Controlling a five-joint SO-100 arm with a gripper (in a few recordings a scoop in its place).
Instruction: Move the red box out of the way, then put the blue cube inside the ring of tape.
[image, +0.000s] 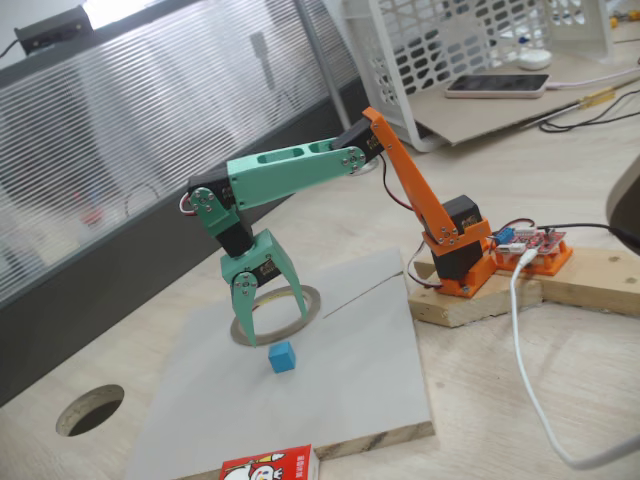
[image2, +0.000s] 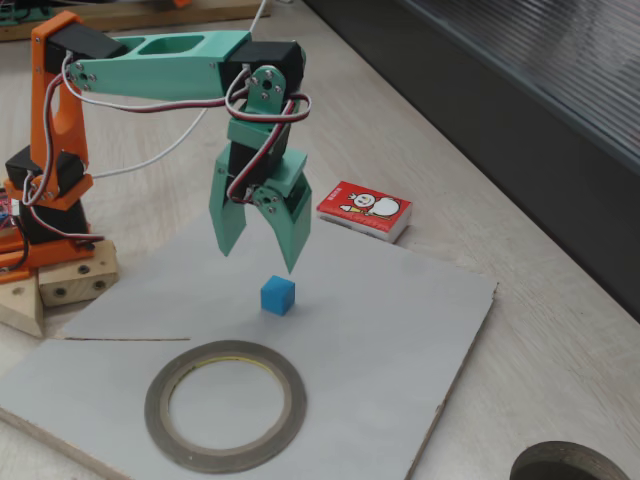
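Claw: the green claw (image2: 262, 248) is hanging spread apart with nothing between its fingers, tips pointing down; in both fixed views it is hovering just above the blue cube without touching it.
Fingers: one green finger (image: 242, 310) is reaching down in front of the tape ring in a fixed view; the other is angling out toward the ring's far rim.
Blue cube: the blue cube (image2: 278, 295) is sitting on the grey board, just below the claw tips and apart from the ring of tape; it is also showing in the other fixed view (image: 282, 356).
Ring of tape: the ring of tape (image2: 226, 404) is lying flat on the board, near the cube, its opening showing only bare board.
Red box: the red box (image2: 365, 210) is lying on the bench just past the board's edge, well apart from the ring.
Board: the grey board (image2: 390, 330) is resting on the wooden bench (image2: 540, 330).
Arm: the orange base (image: 462, 262) is standing on a wooden block, the green upper link stretching out over the board.
Hole: a dark round hole (image: 90, 410) is showing in the bench, off the board.
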